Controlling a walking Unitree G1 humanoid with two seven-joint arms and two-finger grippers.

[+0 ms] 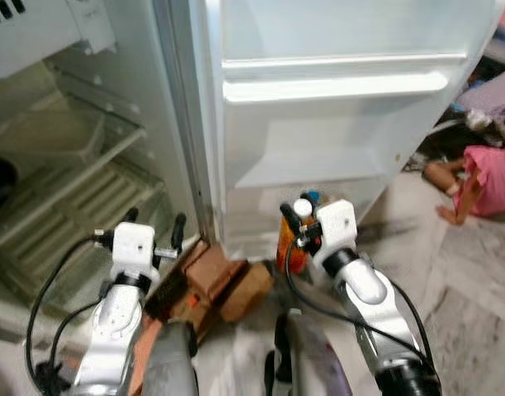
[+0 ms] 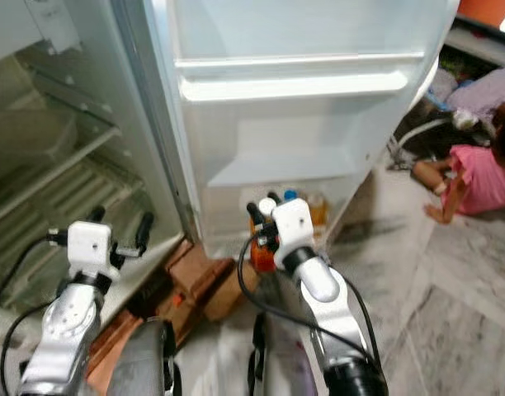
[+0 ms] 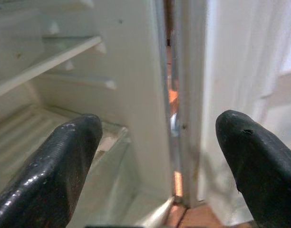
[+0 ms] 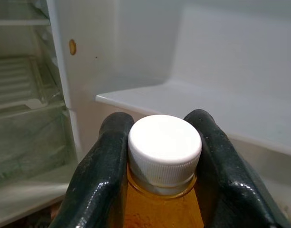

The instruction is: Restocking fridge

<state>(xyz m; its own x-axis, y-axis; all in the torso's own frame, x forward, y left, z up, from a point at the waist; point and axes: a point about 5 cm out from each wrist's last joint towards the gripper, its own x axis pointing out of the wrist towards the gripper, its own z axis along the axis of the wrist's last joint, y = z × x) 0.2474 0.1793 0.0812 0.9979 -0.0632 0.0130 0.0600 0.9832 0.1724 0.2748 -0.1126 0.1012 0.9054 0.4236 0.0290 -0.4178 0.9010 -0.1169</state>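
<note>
An orange juice bottle [image 1: 292,247] with a white cap [image 4: 164,148] is held upright in my right gripper [image 1: 295,216], which is shut on its neck. It hangs just in front of the lowest shelf [image 2: 273,169] of the open fridge door [image 1: 335,99]. Other bottles [image 2: 306,202] stand low in the door behind it. My left gripper [image 1: 153,229] is open with nothing between its fingers [image 3: 55,166], in front of the fridge body [image 1: 63,165] near the hinge edge.
Brown bricks or boxes [image 1: 215,285] lie on the floor under the door. A person in pink [image 1: 483,177] sits on the marble floor at the right. Ribbed shelves [image 1: 79,206] and a clear drawer fill the fridge body's lower part.
</note>
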